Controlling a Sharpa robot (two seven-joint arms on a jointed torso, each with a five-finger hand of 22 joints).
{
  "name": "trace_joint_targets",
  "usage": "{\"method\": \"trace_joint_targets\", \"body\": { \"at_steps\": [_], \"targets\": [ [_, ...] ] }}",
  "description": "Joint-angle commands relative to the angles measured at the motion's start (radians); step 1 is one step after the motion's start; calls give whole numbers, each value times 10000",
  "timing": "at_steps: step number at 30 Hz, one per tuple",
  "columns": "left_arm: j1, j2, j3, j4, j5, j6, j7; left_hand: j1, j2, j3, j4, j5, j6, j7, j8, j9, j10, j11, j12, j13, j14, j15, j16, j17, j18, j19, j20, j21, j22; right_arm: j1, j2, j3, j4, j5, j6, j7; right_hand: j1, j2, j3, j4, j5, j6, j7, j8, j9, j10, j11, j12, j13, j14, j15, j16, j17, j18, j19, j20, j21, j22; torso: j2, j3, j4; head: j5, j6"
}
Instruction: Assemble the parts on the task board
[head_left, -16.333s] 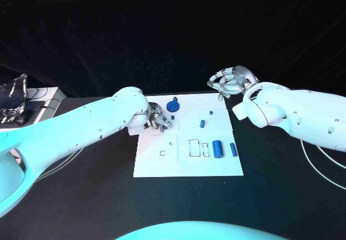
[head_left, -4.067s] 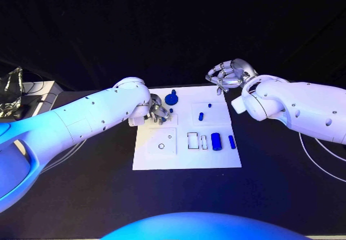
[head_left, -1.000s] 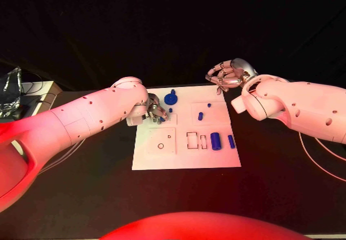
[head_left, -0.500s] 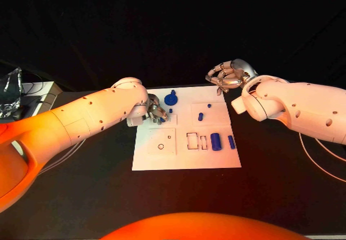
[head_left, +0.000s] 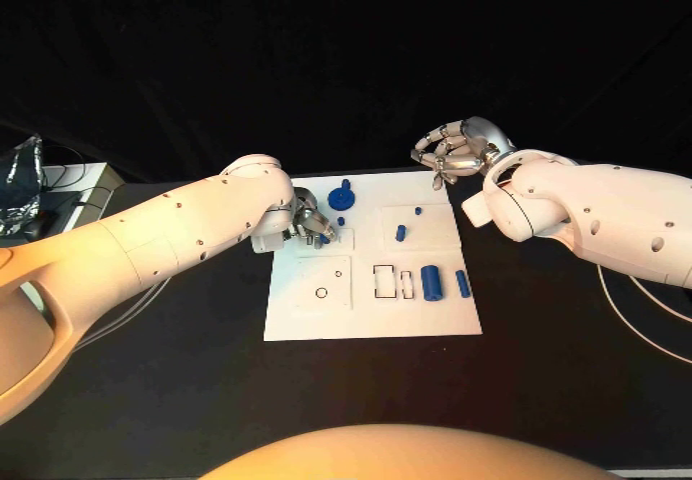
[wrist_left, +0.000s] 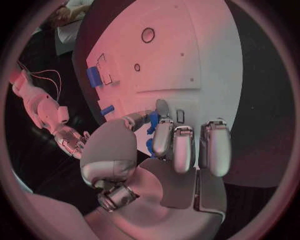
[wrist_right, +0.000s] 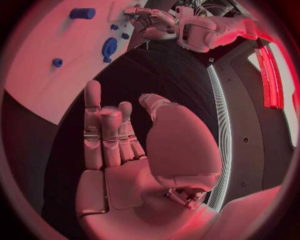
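The white task board (head_left: 372, 310) lies mid-table. My left hand (head_left: 306, 225) is at the board's far left part, where thumb and a finger pinch a small blue peg (wrist_left: 153, 120). Just beyond it stands a blue gear-like part (head_left: 342, 198), also seen as the gear-like part (wrist_right: 109, 47). A short blue peg (head_left: 400, 232) and a tiny blue stud (head_left: 418, 211) are on the far right part of the board. A large blue cylinder (head_left: 431, 282) and a thinner blue bar (head_left: 463, 283) lie at the right. My right hand (head_left: 454, 150) hangs beyond the board's far edge, fingers curled, holding nothing.
The board (wrist_left: 181, 55) carries a small ring (head_left: 320, 292) and rectangular slots (head_left: 387, 281) near its middle. Grey equipment with cables (head_left: 36, 195) sits at the table's far left. Black tabletop surrounds the board.
My left hand has shifted slightly toward the small blue peg, and its fingers now partly cover it in the head view. The right hand and the other parts have stayed put.
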Motion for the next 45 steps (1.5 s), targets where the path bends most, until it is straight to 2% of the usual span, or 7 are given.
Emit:
{"method": "trace_joint_targets", "body": {
  "at_steps": [1, 13, 39, 45],
  "targets": [
    [-74, -3, -47, -43, -30, -35, -123, -31, -177, -113, 38, -65, -118, -87, -1, 14, -62, -13, -36, -11, 1059, -53, 34, 2634, -123, 95, 8, -40, 880, -4, -3, 3, 22, -76, -24, 143, 10, -112, 50, 1, 61, -19, 58, -60, 11, -80, 7, 41, -14, 52, 20, -50, -10, 122, 59, -1, -55, -12, -7, -2, 4, 7, 2],
    [-74, -9, -47, -65, -26, -95, -90, -101, -358, -568, 293, -73, -107, -88, -13, 7, -72, -14, -51, -14, 1059, -57, 34, 2634, -125, 101, 1, -40, 893, -3, -3, 3, 20, -76, -13, 141, 23, -119, 63, -12, 64, -49, 62, -81, 8, -146, 10, -30, -106, 19, 20, -154, -102, 122, 61, -1, -66, -20, -2, -2, -2, 6, 12],
    [-74, -31, -46, -79, 57, -13, -49, -19, -537, -846, 356, -79, -102, -99, -18, 5, -67, -21, -43, 3, 1059, -61, 34, 2634, -126, 103, -2, -41, 899, -4, 21, 3, -20, -76, 39, 136, 32, -121, 76, -22, 64, -63, 65, -92, 7, -162, 12, -44, -126, 4, 22, -204, -137, 121, 61, -1, -77, -27, -1, -3, 11, -2, -13],
    [-75, -32, -46, -75, 197, 9, -20, 569, -18, -689, 319, -16, -107, -135, -47, -13, -67, -50, -67, -10, 1059, -77, 34, 2634, -123, 95, -15, -54, 892, -5, 33, 3, -37, -76, 58, 132, 32, -121, 76, -22, 64, -63, 65, -92, 7, -162, 12, -44, -126, 4, 22, -204, -137, 121, 61, -1, -77, -27, -5, -10, -1, 11, -12]
  ]
}}
